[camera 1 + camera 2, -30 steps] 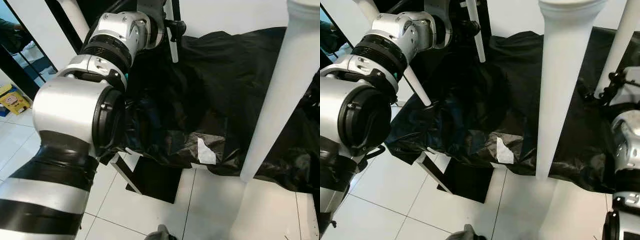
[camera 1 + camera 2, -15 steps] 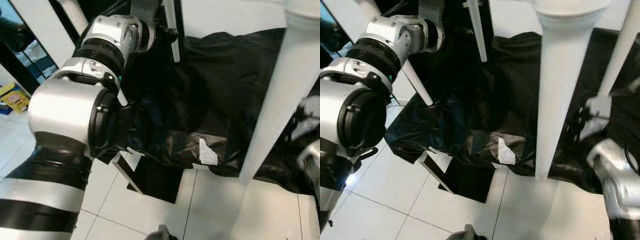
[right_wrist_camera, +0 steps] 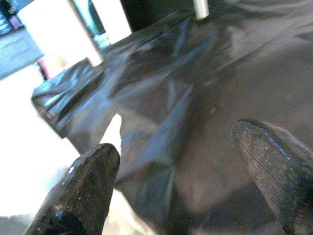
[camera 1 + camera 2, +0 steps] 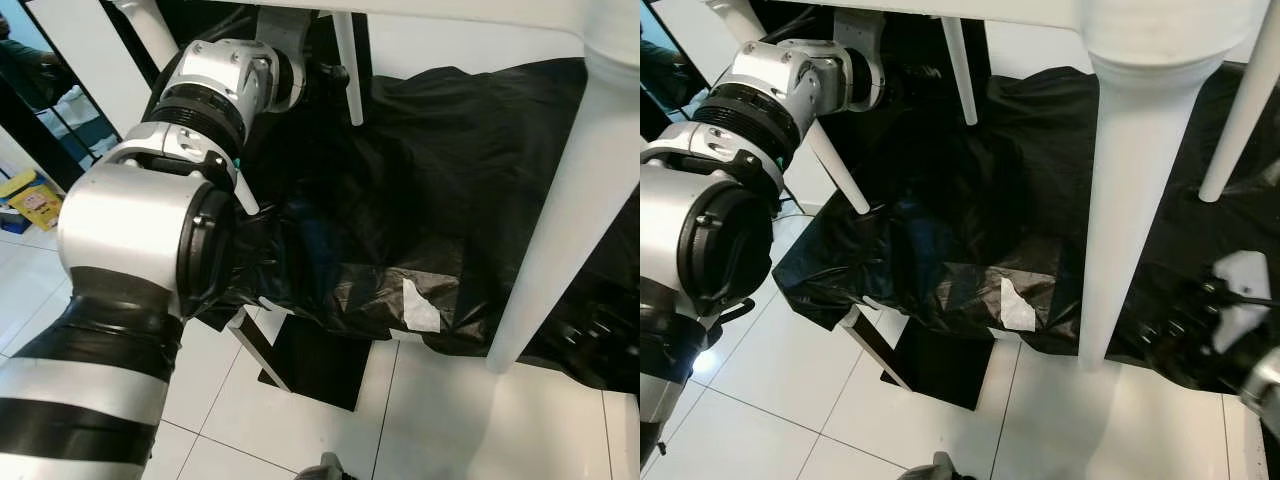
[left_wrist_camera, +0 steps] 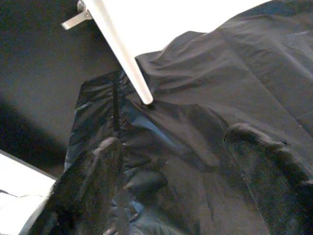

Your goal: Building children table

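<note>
hovering left pincer (image 5: 171, 161) spread | table leg (image 5: 122, 54) beyond | right pincer (image 3: 195, 181) spread

We see the white tabletop (image 4: 1040, 12) cut off by the upper edge, so its extent cannot be judged. The thick front leg (image 4: 1130, 190) hides part of the black plastic sheet (image 4: 1040, 180) behind it. The left arm (image 4: 140, 250) covers the sheet's near corner. The right gripper (image 4: 1215, 315) is blurred at the lower right. In the right wrist view, the sheet appears smeared.
</note>
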Motion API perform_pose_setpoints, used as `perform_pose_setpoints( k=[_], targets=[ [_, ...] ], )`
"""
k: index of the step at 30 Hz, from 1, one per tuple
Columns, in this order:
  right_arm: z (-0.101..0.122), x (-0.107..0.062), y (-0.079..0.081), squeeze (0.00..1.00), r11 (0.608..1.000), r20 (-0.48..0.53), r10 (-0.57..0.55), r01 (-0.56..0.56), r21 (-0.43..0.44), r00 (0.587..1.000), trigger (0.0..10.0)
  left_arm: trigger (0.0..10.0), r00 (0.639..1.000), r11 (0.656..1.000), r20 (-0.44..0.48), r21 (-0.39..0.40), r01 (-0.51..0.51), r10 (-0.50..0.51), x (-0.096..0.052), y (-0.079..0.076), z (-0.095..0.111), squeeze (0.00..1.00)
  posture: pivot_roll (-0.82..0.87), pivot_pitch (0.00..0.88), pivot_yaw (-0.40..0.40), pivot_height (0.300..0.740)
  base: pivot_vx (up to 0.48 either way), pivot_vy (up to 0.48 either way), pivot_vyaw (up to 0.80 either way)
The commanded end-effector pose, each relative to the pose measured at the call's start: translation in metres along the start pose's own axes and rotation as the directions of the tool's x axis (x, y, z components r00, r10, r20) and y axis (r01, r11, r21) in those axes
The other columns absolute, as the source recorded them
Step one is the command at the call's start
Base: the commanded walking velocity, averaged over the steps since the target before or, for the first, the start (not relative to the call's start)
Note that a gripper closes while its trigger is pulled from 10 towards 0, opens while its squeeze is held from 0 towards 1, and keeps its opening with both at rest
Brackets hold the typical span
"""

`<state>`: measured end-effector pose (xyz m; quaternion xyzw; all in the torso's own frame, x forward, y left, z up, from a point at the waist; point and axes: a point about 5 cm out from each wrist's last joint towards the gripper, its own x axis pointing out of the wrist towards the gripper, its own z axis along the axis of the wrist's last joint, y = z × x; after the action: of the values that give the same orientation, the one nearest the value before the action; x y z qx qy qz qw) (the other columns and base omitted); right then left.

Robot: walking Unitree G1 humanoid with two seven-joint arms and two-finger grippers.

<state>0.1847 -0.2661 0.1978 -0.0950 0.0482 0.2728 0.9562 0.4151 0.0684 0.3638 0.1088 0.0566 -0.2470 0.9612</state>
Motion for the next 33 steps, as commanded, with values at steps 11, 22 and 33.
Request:
perform_pose_setpoints(
  k=[11, 22, 33],
  targets=[
    [0.020, -0.009, 0.024, 0.00, 0.971, -0.097, 0.228, -0.234, -0.051, 0.969, 10.0, 10.0, 1.000, 0.999, 0.001, 0.032, -0.018, 0.018, -0.002, 0.003, 0.003, 0.00, 0.02, 0.000, 0.190, 0.740, 0.000, 0.000, 0.00],
    [0.020, -0.015, 0.027, 0.00, 0.959, -0.181, 0.257, -0.273, -0.070, 0.949, 10.0, 10.0, 1.000, 0.999, 0.001, 0.049, -0.018, 0.018, -0.003, 0.003, 0.005, 0.00, 0.02, 0.000, 0.203, 0.740, 0.000, 0.000, 0.00],
    [0.014, -0.027, 0.039, 0.00, 0.951, -0.203, 0.297, -0.308, -0.027, 0.933, 10.0, 10.0, 1.000, 0.998, -0.001, 0.064, -0.008, 0.008, -0.001, 0.000, 0.005, 0.00, -0.01, 0.000, 0.236, 0.740, 0.000, 0.000, 0.00]
  ],
)
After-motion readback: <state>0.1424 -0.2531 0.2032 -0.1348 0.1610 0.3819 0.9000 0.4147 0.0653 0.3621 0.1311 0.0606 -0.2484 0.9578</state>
